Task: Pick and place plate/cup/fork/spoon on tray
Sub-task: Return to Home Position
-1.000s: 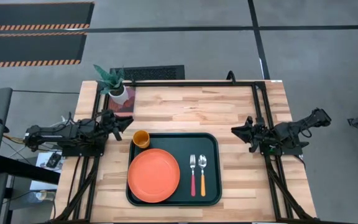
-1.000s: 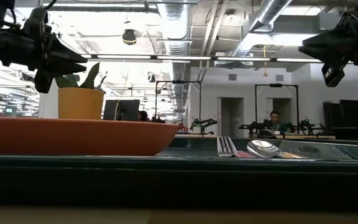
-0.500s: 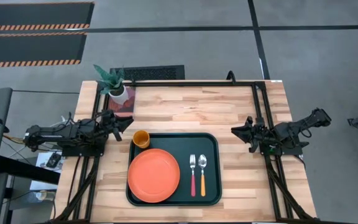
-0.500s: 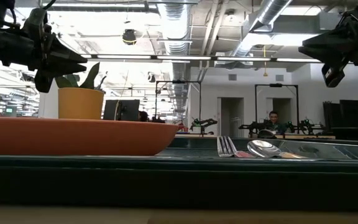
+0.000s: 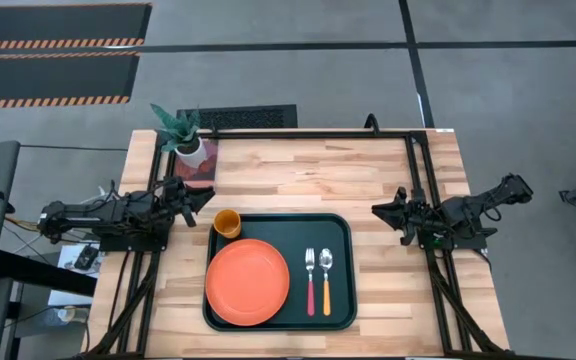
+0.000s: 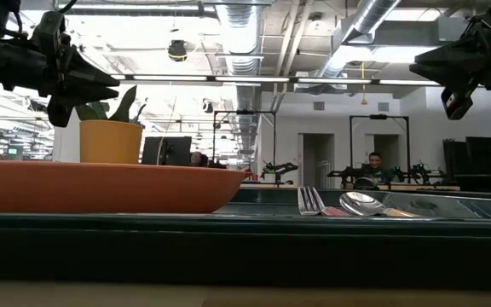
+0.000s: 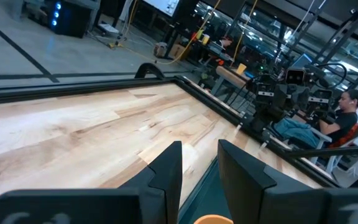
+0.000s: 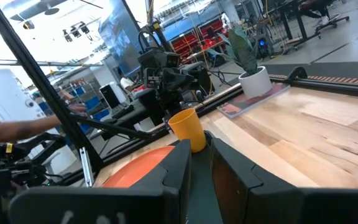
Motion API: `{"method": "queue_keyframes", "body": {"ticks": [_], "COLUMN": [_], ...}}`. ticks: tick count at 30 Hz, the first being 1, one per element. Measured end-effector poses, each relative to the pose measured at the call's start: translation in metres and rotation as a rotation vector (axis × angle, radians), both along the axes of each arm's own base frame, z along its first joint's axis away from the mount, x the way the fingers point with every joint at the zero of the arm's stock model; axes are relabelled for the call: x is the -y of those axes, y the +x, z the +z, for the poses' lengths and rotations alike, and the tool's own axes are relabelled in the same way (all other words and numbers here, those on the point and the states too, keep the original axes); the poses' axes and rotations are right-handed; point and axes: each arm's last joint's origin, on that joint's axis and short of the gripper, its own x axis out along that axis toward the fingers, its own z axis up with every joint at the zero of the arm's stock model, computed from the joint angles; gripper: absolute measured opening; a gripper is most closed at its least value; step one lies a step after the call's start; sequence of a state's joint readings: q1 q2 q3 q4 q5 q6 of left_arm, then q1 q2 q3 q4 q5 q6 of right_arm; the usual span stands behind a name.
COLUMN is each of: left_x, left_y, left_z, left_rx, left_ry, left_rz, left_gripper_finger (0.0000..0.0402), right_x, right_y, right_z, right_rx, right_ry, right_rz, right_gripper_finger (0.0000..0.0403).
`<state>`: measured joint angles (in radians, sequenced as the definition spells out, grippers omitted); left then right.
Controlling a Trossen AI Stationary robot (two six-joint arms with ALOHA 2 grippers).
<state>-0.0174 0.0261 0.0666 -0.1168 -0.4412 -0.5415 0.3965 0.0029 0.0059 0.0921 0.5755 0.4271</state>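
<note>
Four items are laid on the tray (image 5: pixel 333 230): plate (image 5: pixel 248 283), cup (image 5: pixel 227 222), fork (image 5: pixel 310 282), spoon (image 5: pixel 326 280). Tray is flanked by left gripper (image 5: pixel 206 195), near cup, and right gripper (image 5: pixel 376 210); both narrowly parted, empty.

No text, label, brand, number or sign can be read in any view. A blue screen (image 8: pixel 114 37) stands in the room far ahead of the jaws of the right gripper (image 8: pixel 201 146), but it is too blurred to make out. The same goes for a lit monitor (image 7: pixel 163 5) far ahead of the jaws of the left gripper (image 7: pixel 199 149)
</note>
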Motion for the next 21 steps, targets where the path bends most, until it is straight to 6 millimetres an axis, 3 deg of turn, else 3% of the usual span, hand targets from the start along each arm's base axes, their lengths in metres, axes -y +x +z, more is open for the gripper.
{"method": "queue_keyframes", "body": {"ticks": [21], "left_x": [0.0000], "left_y": [0.0000], "left_z": [-0.0002], "left_rx": [0.000], "left_ry": [-0.001], "left_rz": [0.000], "left_gripper_finger": [0.0089], "right_x": [0.0000], "right_y": [0.0000], "right_z": [-0.0003], "right_rx": [-0.002], "right_ry": [-0.001], "right_rz": [0.000], "right_gripper_finger": [0.0088]}}
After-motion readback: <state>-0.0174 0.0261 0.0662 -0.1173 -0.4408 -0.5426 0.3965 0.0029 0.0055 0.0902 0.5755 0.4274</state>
